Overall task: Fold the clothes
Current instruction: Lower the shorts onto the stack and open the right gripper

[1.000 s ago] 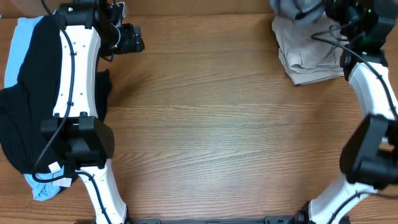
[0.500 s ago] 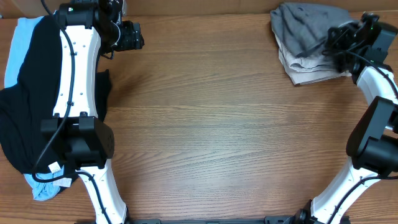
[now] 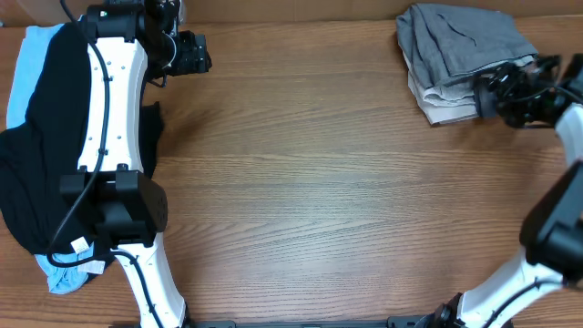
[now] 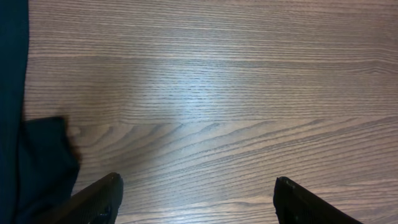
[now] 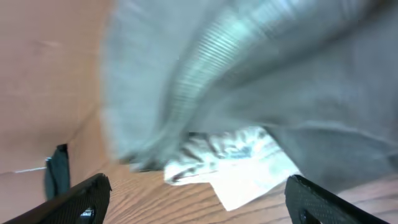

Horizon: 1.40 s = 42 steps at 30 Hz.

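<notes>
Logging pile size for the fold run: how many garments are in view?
4: grey shorts stacked on beige shorts at the far right corner; black garment at the left edge, over a light-blue garment. More may be hidden under the black one.

brown wood-grain table [image 3: 310, 182], soft overhead glare

The right wrist view is smeared, so the grey shorts [image 5: 249, 81] show only as streaks there. From overhead they cover most of the beige shorts [image 3: 446, 111], and the right tool [image 3: 487, 94] is a dark mass whose jaws cannot be read. The left arm [image 3: 109, 100] covers part of the black garment [image 3: 36, 137], which hides most of the light-blue garment [image 3: 23, 64]. The top edge cuts the left tool [image 4: 199, 208].
</notes>
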### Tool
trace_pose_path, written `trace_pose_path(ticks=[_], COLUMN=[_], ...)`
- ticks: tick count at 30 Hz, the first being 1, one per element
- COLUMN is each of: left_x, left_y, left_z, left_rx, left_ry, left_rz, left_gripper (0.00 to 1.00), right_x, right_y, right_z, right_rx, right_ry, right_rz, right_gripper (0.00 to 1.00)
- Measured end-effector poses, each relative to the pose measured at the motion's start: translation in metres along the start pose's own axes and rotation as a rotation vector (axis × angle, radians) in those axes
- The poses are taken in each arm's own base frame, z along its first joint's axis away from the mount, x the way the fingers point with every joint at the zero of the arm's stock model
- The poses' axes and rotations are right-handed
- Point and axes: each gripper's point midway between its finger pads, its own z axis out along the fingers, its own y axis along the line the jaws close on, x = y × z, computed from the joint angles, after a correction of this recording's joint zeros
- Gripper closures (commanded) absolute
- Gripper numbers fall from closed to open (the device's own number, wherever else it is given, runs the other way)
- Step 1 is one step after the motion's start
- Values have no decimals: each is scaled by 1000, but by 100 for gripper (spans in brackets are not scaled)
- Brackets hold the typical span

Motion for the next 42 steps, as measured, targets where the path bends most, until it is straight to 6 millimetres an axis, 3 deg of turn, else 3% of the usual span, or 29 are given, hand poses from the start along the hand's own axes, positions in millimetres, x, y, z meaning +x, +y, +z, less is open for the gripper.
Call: trace_pose_path(ticks=[2,3,7,9,11,15,19,22,26,31,36,39,42], left_x=[1,1,2,2,2,2,1,1,-1,-3,-3,-3,-3], left_y=[0,0,0,0,0,0,0,0,0,0,0,0,0], left_z=[0,0,0,0,0,0,0,0,0,0,0,0,0], left_rx=[-1,0,-1,-1,-1,-1,-1,-1,0,1,0,1,1], left_ry=[3,6,7,7,7,6,4,3,-4,-12,-12,-12,-12], left_rz=[-1,-1,-4,-5,-5,-5,-4,-4,-2,-1,-11,-15,-15], left_gripper=[20,20,20,20,20,20,20,20,20,14,0,0,0], right_x=[-15,-22,-53,-65,-72,-86,-87,-81,-54,-16,-11,-12,-17], right_y=[24,38,90,110,123,137,126,94,27,-32,-40,-38,-26], right_z=[-26,-39,-82,-89,-85,-54,-10,29,82,124,131,128,115], right_rx=[1,3,28,46,69,129,194,266,366,429,437,436,433], right_ry=[-75,-117,-312,-388,-436,-516,-521,-471,-318,-162,-139,-144,-154], right_rz=[-104,-159,-362,-443,-503,-631,-676,-666,-612,-561,-552,-546,-546], right_gripper=[15,25,84,92,93,92,91,91,87,87,84,69,46])
